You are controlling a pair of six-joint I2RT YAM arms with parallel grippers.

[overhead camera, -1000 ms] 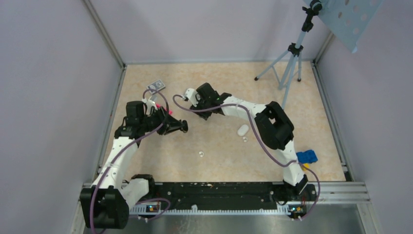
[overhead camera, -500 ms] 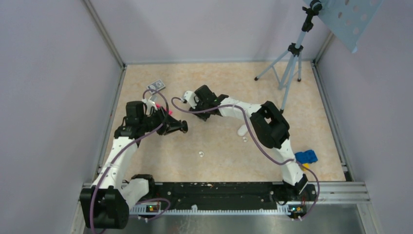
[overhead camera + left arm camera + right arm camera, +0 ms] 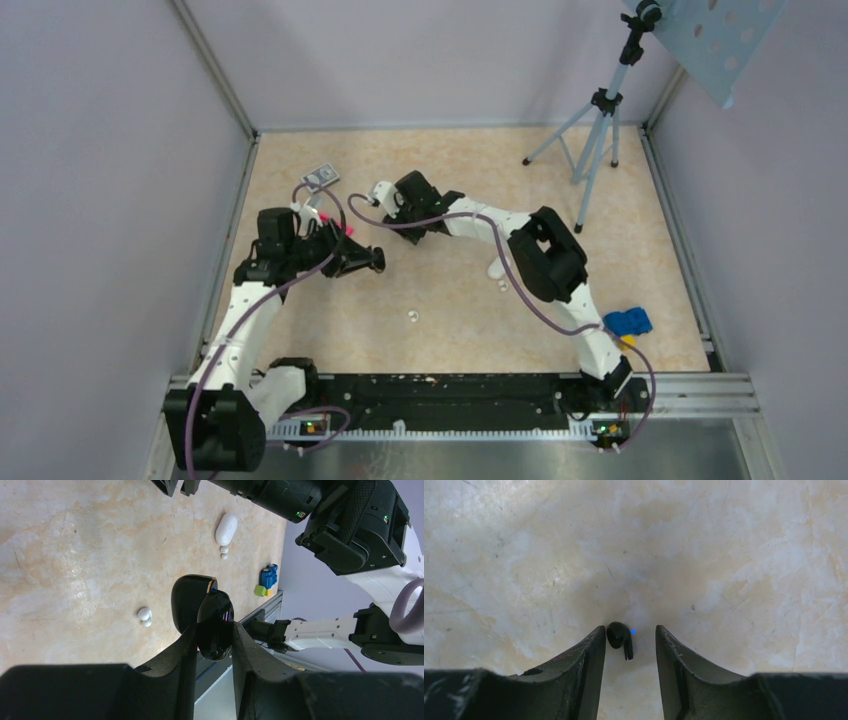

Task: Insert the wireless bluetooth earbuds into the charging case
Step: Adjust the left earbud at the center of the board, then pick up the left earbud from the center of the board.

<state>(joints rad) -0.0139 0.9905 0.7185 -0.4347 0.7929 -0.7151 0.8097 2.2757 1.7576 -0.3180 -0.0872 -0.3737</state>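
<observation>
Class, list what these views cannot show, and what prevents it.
- Top external: black earbud hidden beneath the right gripper.
- Left wrist: interior of the black case hidden by its lid and the left gripper.
- Top external: white case partly behind the right arm; white earbuds too small for detail.

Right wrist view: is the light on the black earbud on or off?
On. The black earbud shows a small bright blue dot. It lies on the table between the fingers of the open right gripper.
</observation>
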